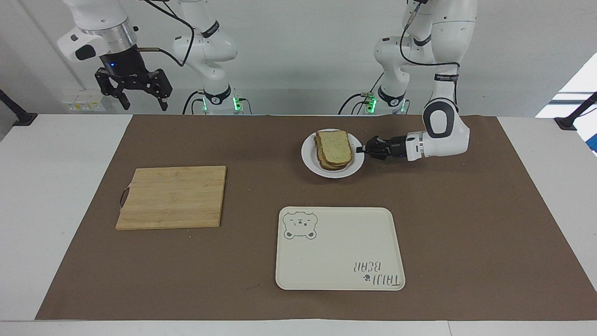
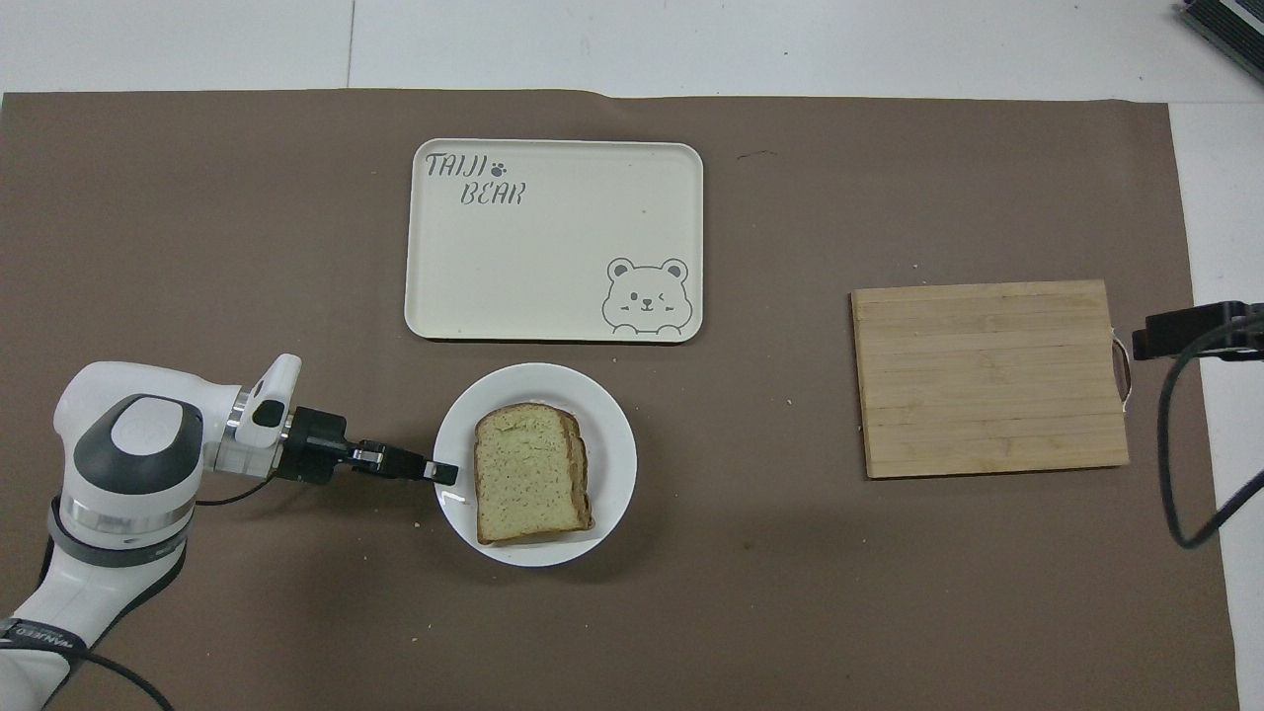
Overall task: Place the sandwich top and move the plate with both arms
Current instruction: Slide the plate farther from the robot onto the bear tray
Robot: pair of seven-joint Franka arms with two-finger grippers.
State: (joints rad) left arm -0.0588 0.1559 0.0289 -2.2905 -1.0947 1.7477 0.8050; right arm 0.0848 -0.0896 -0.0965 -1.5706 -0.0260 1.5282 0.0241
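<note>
Table: brown mat (image 1: 466,210) is covering most of a white table, with a cutting board (image 1: 172,197) sitting toward the right arm's end.
Bread: top slice (image 1: 335,145) is lying on the lower slices, so the sandwich looks closed.
Plate (image 1: 310,161): held up in the air, just nearer the robots than the bear tray (image 1: 339,248).
Left gripper (image 1: 360,150): lying low and sideways, pinching the plate's rim.
Right gripper (image 1: 142,99): hanging high near the mat's corner with fingers spread, waiting.
Risk: it's gripping one edge only, so I'm guessing the plate could tip or swivel and slide the stack off.
</note>
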